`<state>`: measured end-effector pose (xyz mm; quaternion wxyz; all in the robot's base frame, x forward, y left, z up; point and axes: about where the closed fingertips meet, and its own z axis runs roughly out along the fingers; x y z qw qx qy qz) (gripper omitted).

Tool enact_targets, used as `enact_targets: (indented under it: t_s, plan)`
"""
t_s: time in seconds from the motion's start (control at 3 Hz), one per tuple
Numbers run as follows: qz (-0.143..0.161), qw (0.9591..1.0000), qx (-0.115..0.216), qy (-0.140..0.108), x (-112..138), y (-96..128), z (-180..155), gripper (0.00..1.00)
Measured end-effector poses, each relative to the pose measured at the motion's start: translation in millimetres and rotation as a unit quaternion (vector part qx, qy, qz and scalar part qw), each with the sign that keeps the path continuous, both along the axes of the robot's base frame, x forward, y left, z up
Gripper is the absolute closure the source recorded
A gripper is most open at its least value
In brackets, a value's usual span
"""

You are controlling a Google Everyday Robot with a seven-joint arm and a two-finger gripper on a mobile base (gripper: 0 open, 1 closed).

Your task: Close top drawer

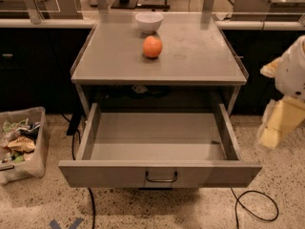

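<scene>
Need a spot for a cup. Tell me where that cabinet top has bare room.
The tabletop is bare right of the orange to its right rim, and along the front edge. Bowl and orange crowd the back middle. The open top drawer shows nothing inside. The claw hangs off its right side.

Speckled floor [286, 185], dark cabinets [33, 70] behind

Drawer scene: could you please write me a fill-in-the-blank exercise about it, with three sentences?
1. The drawer stands ____, not shut.
2. The bowl behind the orange is ____ in colour.
3. The gripper is at the picture's ____ edge, apart from the drawer.
Missing words: open; white; right.
</scene>
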<state>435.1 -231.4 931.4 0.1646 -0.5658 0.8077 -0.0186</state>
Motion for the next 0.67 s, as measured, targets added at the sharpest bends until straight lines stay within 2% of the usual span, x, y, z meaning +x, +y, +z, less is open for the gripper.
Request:
enact_targets:
  t_s: [0.33,0.67]
  plan:
    - [-0.018,0.9987,0.037,0.030,-7.2,-2.2,-55.9,0.19]
    - [-0.019,0.9986,0.038,0.032,-8.5,-2.1,-60.8,0.43]
